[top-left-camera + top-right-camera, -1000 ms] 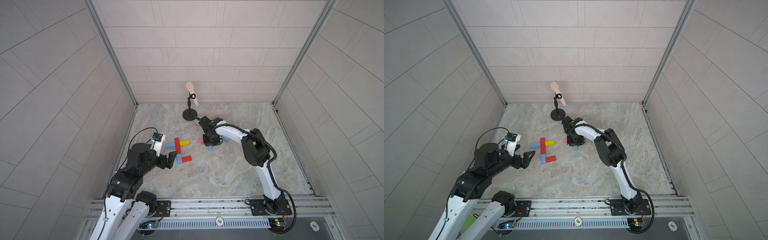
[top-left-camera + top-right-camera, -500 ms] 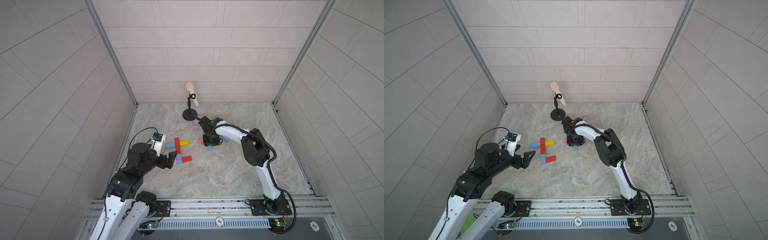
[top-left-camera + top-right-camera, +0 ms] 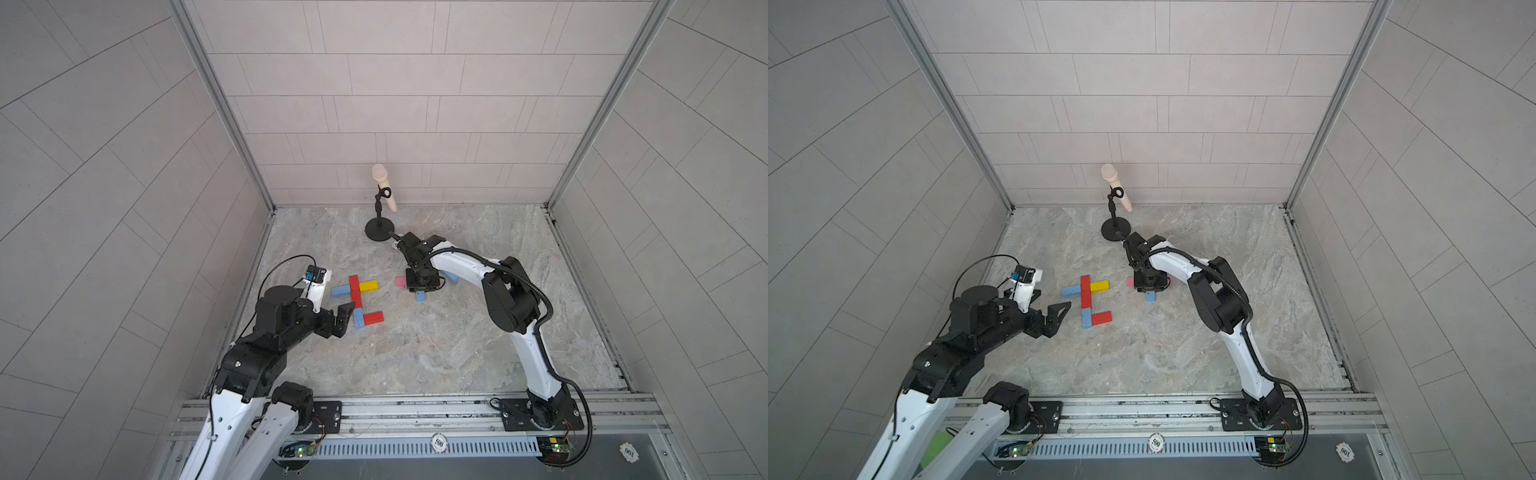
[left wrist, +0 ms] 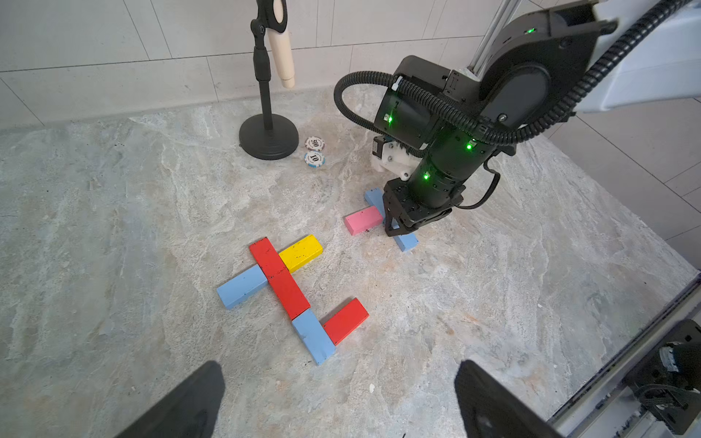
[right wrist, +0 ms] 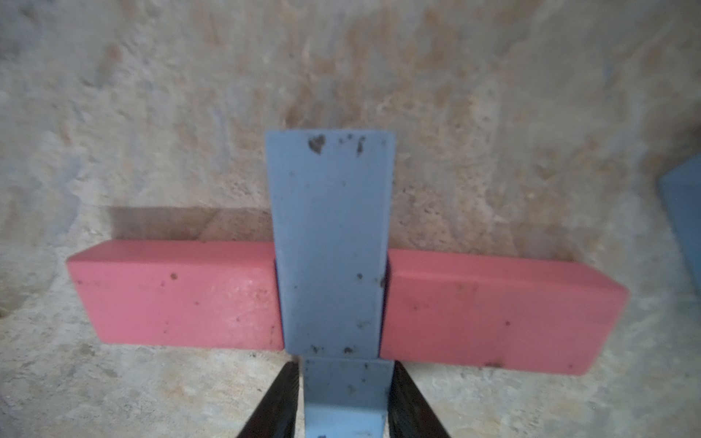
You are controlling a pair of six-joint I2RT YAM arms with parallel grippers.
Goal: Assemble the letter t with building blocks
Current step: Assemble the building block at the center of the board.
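In both top views the left tool (image 3: 341,322) hangs just left of the letter laid on the table (image 3: 415,353), its fingers wide apart and empty. The left wrist view shows that letter plainly: a red stem (image 4: 278,278) with a light blue arm (image 4: 241,290) and a yellow arm (image 4: 301,252) touching its two sides. A blue foot (image 4: 313,335) continues the stem, and a red hook (image 4: 345,320) lies against it. Further right, the right tool (image 4: 394,229) stands over two pink blocks (image 4: 362,220), one on each side of a blue block (image 5: 330,242), with a second blue block continuing it. Its fingers (image 5: 273,402) sit close along that second blue block's sides, but I cannot tell whether they pinch it or have let go. Since a second ago no block has visibly shifted, so the t looks essentially finished and these four blocks are probably another t still being built.
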